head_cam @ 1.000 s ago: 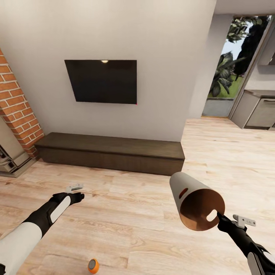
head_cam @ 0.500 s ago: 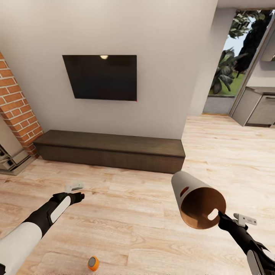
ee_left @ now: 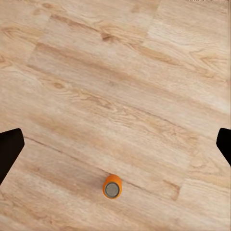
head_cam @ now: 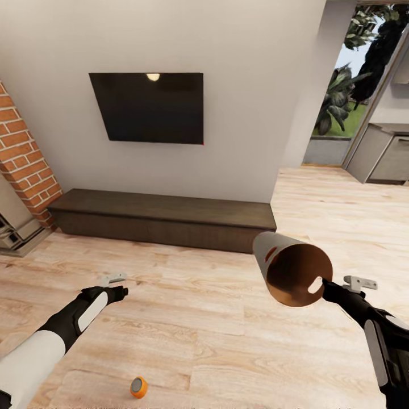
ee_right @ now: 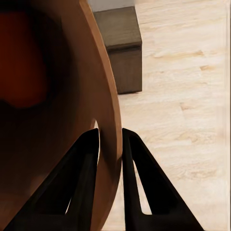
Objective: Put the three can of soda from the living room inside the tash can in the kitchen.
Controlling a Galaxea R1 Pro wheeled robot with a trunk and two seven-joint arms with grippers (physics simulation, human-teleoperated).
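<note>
The right gripper (head_cam: 325, 285) is clamped on the rim of the tash can (head_cam: 289, 270), one finger inside the wall and one outside in the right wrist view, so the bin hangs in the air on its side with its copper-brown mouth turned toward the robot and its narrow base pointing away toward the wall. The left gripper (head_cam: 116, 285) is empty and spread wide: in the left wrist view its two dark fingertips (ee_left: 9, 151) sit at opposite edges with bare floor (head_cam: 204, 318) between them. Around them, going down in size, are the pale wall with a black television (head_cam: 149, 108), a long low dark cabinet (head_cam: 165, 218) beneath it, a brick chimney (head_cam: 25, 159) at the left, and a kitchen opening at the far right. The smallest thing is the orange can of soda (head_cam: 138, 387), which appears to stand upright on the planks, its long axis vertical and its grey top facing up in the left wrist view (ee_left: 112, 186). It stands well below the left gripper and closer to the robot's base, far from the bin. The left arm is clearly the nearer one, so picking it up likely calls for that gripper to pull back toward the robot and drop down over the can.
</note>
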